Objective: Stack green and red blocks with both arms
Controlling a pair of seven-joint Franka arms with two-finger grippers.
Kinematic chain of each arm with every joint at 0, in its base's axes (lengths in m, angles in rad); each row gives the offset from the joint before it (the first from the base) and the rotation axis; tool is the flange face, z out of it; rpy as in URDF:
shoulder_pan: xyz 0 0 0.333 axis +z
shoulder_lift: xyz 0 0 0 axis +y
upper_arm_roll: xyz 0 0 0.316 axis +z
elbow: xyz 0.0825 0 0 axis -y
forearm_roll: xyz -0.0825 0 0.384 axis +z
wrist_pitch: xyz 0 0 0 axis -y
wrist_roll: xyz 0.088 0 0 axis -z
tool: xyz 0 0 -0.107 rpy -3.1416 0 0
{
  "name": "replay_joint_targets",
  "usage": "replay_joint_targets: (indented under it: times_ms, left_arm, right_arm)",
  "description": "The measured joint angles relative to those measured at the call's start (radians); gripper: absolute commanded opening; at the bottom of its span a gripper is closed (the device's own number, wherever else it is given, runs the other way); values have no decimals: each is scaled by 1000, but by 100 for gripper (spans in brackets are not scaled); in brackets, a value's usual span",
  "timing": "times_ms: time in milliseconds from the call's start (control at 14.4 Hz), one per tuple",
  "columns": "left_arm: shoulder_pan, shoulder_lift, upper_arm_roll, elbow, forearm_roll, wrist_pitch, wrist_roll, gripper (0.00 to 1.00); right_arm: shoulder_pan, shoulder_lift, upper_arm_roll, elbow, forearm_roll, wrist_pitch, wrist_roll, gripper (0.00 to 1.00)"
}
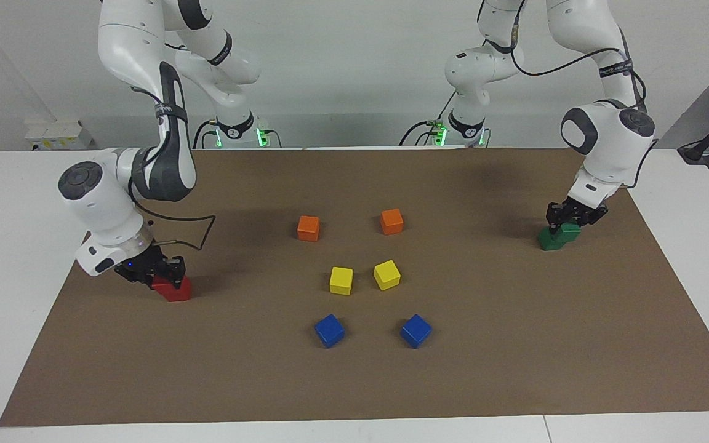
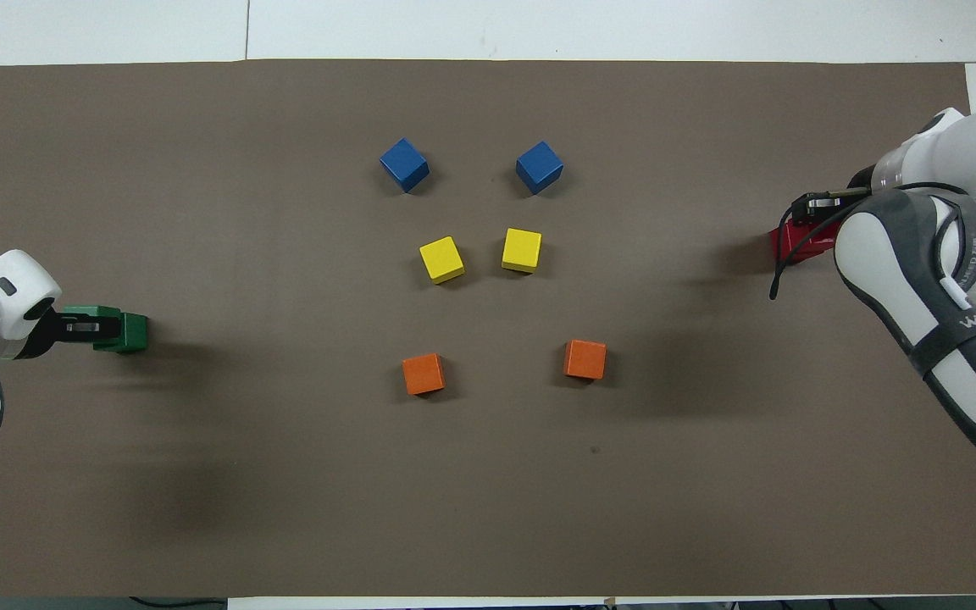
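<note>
At opposite mat ends, hands on green block (image 1: 567, 230) and red block (image 1: 165, 284).

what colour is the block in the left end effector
Dark green, clearest in the facing view.

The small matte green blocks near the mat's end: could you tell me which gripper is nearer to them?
Left. The left gripper is shut on the upper green block; the right gripper is at the red blocks.

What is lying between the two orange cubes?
Nothing: between the two orange cubes only bare brown mat shows, clearest in the overhead view.
</note>
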Motion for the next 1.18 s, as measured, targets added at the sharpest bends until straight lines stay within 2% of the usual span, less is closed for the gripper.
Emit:
replay_joint_targets:
  times_ms: [417,556,765,974,1182]
  left_arm:
    - [0,0,0,-12,0,0,0,100]
    - [0,0,0,-11,0,0,0,100]
    - [0,0,0,30,0,-53,0,100]
    - [-1,-1,-6,156,0,-172,1,100]
    - [-2,-3,-13,228,0,-205,-4,100]
  right_arm:
    - [0,0,0,-7,0,0,0,88]
    - [0,0,0,-7,0,0,1,100]
    - [0,0,0,-7,0,0,1,100]
    - [0,-15,0,-2,0,-16,1,100]
    - [6,-77,4,34,0,-124,1,100]
